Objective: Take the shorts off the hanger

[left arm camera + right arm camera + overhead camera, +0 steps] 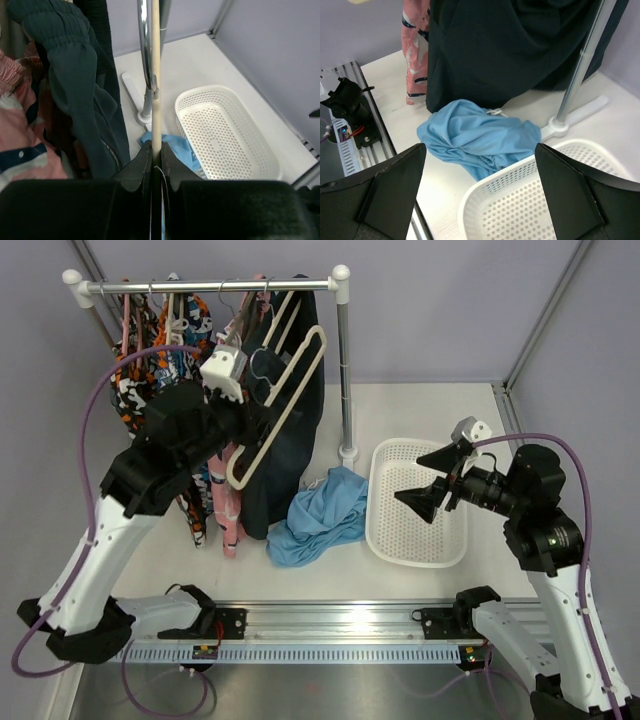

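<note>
Between the jaws of the left claw (156, 159), clenched, sits the hanger (155, 100); navy shorts (85, 75) hang just beside it on the rail (220, 284). Below the right claw (412, 478), released and empty, sits the basket (220, 90), blue shorts (470, 135) heaped just past it.

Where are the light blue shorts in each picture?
Top external: the light blue shorts sit in a crumpled heap in the middle, just left of the white basket.
Left wrist: only a small blue patch shows low in the middle, behind the hanger and left of the basket.
Right wrist: they are in the middle, up and left of the basket.
Shared landmark: the white basket.
</note>
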Available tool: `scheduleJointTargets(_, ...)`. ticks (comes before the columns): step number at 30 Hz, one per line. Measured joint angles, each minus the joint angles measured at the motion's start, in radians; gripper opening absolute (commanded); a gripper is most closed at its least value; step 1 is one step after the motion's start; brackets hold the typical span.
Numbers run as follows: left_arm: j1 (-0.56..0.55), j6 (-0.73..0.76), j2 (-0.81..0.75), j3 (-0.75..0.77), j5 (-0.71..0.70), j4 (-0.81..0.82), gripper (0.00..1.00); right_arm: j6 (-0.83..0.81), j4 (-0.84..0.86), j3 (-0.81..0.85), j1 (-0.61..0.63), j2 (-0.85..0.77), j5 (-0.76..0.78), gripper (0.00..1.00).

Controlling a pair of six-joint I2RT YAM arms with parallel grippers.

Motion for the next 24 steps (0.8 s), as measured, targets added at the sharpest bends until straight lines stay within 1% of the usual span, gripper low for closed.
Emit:
scheduleJointTargets(3, -0.005, -0.002, 0.072, 0.029, -0.049, 0.006, 0.0, 0.031, 0.017, -0.074, -0.013, -0.014, 0.004, 1.0)
scheduleJointTargets(7, -0.023, 0.002, 0.154, 0.107, -0.117, 0.013, 0.0, 0.069, 0.057, -0.129, -0.041, -0.048, -0.008, 0.99)
scheduleJointTargets(12, -0.051, 0.027, 0.253, 0.238, -0.195, 0.045, 0.0, 0.111, 0.133, -0.194, -0.069, -0.102, -0.044, 0.99)
scheduleJointTargets(19, -0.068, 0.09, 0.486, 0.506, -0.269, 0.051, 0.0, 0.165, 0.196, -0.266, -0.104, -0.142, -0.097, 1.0)
scheduleJointTargets(24, -0.066, 0.129, 0.584, 0.576, -0.323, 0.051, 0.0, 0.184, 0.217, -0.291, -0.112, -0.148, -0.12, 0.99)
